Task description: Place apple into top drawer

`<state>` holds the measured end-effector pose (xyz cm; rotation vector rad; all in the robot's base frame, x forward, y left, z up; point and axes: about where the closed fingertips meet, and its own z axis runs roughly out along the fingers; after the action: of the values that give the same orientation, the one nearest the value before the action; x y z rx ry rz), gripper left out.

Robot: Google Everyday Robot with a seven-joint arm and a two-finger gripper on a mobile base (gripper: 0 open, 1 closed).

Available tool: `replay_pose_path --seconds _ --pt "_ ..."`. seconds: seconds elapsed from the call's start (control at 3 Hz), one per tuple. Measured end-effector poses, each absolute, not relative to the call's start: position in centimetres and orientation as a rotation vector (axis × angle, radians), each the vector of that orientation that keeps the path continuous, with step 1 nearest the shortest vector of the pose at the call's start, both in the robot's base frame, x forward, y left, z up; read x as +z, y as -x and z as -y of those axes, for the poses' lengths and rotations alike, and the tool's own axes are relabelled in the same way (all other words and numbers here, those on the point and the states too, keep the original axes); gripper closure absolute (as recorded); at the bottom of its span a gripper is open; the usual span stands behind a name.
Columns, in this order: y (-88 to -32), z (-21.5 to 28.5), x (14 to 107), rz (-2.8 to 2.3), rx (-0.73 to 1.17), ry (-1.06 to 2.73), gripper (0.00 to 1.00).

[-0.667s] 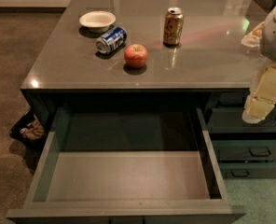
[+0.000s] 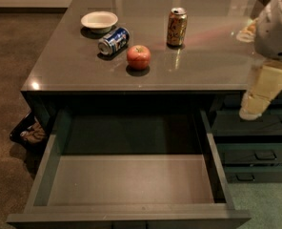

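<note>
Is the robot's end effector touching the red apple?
Apart. The camera view shows the end effector hanging at the right edge of the counter, far from the apple, with a wide stretch of grey top between them.

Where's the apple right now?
The small round red apple sits on the grey countertop, just right of the tipped blue can; the end effector hangs at the right edge.

A glossy grey counter [image 2: 203,70] catches light spots above brown speckled floor [image 2: 12,56], with handled drawers [image 2: 255,154] at right.

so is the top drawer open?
Open: top drawer pulled out, grey bottom visible; apple sits on counter, pincer hangs at right edge.
</note>
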<state>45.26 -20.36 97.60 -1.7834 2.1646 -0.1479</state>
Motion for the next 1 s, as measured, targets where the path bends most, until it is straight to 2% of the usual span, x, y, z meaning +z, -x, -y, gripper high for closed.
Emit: replay_pose_path --seconds 0.33,0.67,1.0 --pt "-48.6 18.2 97.4 -2.046 -0.149 1.889 0.00" --pt "-54.2 15.5 97.3 -1.898 -0.096 1.986 0.00" --pt "-54.4 15.5 97.3 -1.891 -0.102 1.989 0.00"
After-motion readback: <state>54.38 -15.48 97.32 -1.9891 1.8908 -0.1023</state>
